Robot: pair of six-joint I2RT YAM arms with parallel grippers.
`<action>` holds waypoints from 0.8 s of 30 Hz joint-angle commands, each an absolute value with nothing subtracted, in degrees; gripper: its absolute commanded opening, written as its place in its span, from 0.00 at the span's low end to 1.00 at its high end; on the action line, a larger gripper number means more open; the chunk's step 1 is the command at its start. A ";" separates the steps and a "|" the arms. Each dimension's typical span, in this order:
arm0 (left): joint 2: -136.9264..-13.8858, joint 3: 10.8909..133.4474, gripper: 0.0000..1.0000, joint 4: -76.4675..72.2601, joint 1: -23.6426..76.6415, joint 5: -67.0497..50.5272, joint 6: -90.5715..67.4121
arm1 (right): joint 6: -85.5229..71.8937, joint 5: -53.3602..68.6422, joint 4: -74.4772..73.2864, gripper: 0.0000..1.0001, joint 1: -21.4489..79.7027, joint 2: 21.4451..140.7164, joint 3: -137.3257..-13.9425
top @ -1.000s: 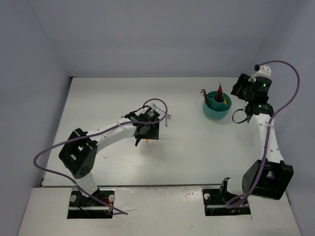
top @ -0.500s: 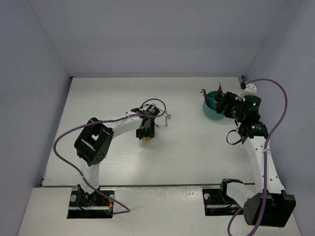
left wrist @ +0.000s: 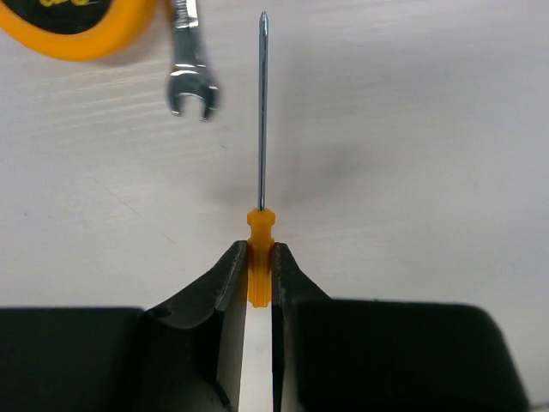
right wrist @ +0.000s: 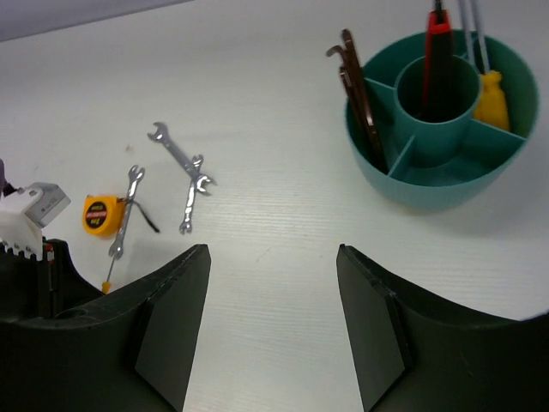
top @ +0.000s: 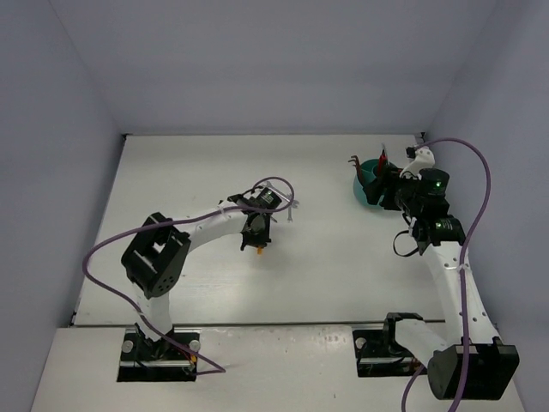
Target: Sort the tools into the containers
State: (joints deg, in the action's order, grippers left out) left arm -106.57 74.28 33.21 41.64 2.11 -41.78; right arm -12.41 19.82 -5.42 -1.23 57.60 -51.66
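My left gripper (left wrist: 260, 251) is shut on the orange handle of a small screwdriver (left wrist: 262, 129) lying on the table, its shaft pointing away from me. Just beyond it lie a silver wrench (left wrist: 190, 73) and the yellow-orange tape measure (left wrist: 73, 24). In the top view the left gripper (top: 256, 239) is mid-table. My right gripper (right wrist: 273, 257) is open and holds nothing, hovering beside the teal cup (right wrist: 410, 184). The cup holds a red-handled tool (right wrist: 437, 43), an orange-handled screwdriver (right wrist: 491, 99) and a dark hex key (right wrist: 356, 81). The right arm partly hides the cup (top: 364, 182) in the top view.
Two more silver wrenches (right wrist: 178, 157) (right wrist: 194, 199) lie crossed on the table between the arms, a third (right wrist: 127, 215) rests by the tape measure (right wrist: 99, 215). Grey walls close the table at the back and sides.
The left jaws have closed onto the screwdriver's orange handle. The right arm has swung from the far right edge toward the cup, its gripper staying open.
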 commanded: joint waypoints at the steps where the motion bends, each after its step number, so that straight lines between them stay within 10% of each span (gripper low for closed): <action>1: -93.45 76.20 0.00 28.09 45.67 0.74 -35.14 | -13.16 27.79 -2.81 0.58 0.69 58.59 -54.77; 24: -82.79 73.03 0.00 2.64 50.44 -11.01 -31.20 | -23.03 25.05 2.19 0.57 23.89 67.06 -62.94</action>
